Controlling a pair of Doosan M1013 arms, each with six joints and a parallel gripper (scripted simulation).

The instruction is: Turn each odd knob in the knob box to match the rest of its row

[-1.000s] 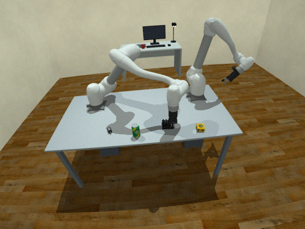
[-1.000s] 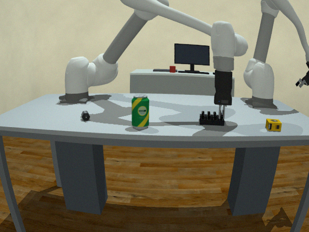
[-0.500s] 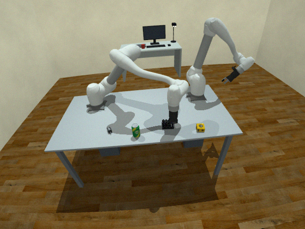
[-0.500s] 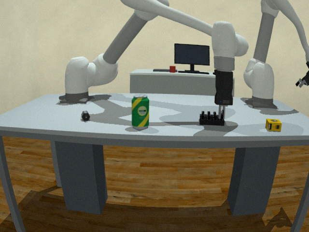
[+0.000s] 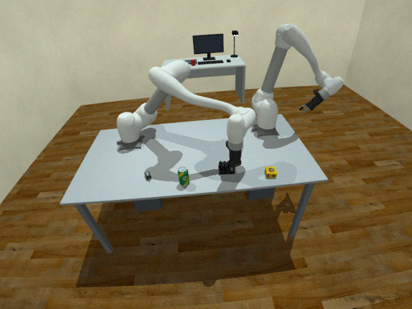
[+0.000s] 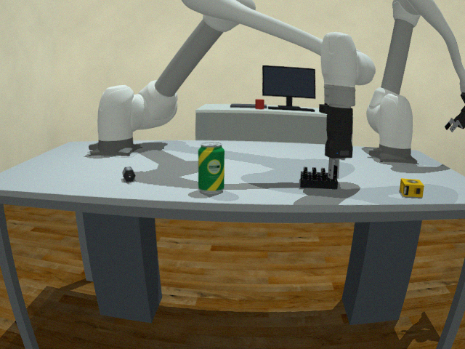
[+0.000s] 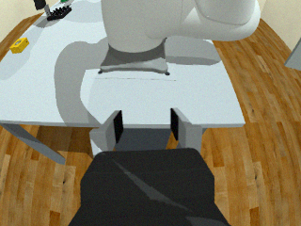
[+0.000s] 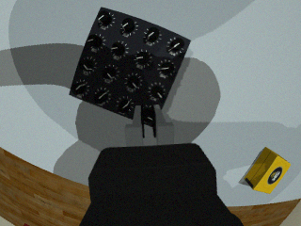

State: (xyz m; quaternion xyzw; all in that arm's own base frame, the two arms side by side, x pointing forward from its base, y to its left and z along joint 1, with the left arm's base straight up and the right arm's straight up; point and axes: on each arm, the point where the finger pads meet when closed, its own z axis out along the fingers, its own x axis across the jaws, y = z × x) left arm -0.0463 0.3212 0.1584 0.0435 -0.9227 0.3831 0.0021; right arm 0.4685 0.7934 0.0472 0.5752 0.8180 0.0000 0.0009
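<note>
The black knob box [image 5: 226, 171] [image 6: 318, 183] [image 7: 59, 14] [image 8: 140, 24] sits on the table, its knobs in a four-by-four grid. My right gripper [image 6: 333, 177] [image 8: 147, 115] points down, shut on the corner knob [image 8: 149, 116] of the row nearest my wrist. The fingers partly hide that knob, so its mark is unclear. The three other knobs in this row, including the adjacent knob [image 8: 125, 104], have roughly parallel diagonal pointers. Pointers within each other row look roughly alike. My left gripper [image 5: 303, 109] [image 6: 450, 125] [image 7: 146, 119] is open and empty, raised beyond the table edge.
A yellow block [image 5: 270, 172] [image 6: 412, 187] [image 7: 19, 45] [image 8: 268, 170] stands right of the knob box in the top and exterior views. A green can [image 5: 183, 176] [image 6: 211, 168] stands upright left of the box. A small dark object [image 5: 148, 175] [image 6: 128, 174] lies farther left.
</note>
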